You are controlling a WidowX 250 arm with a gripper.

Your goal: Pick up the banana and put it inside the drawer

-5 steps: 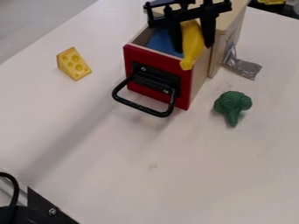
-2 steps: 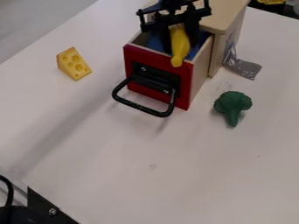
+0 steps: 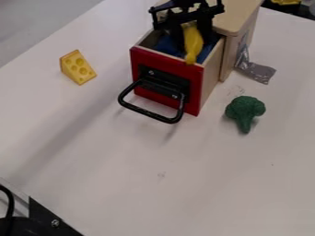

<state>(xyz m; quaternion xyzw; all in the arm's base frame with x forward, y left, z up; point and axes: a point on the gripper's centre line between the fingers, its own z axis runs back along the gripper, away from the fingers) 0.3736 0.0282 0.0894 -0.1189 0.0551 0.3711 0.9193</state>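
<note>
**Yellow curved toy banana (image 3: 194,41) could snag on the open, red-fronted wooden drawer (image 3: 141,61)**

The black two-finger gripper (image 3: 194,46) has the banana pinched between its fingers, above the drawer's right front part. The fruit hangs steeply, its lower end in line with the top of the red front. How much height separates the two, I cannot tell.

That end is the likeliest trouble. Lowered straight from here, it could land on the front's edge and tip outward, or be twisted in the grip. A small shift back, toward the light wooden cabinet (image 3: 237,16), would probably give it room—but too far back, and the gripper might knock the cabinet's front edge.

The right wall is a second hazard: a release too near it could leave the banana propped on the rim, or drop it outside, toward the green toy broccoli (image 3: 245,108). Opening the fingers too high could also let it bounce off the blue interior.
</note>
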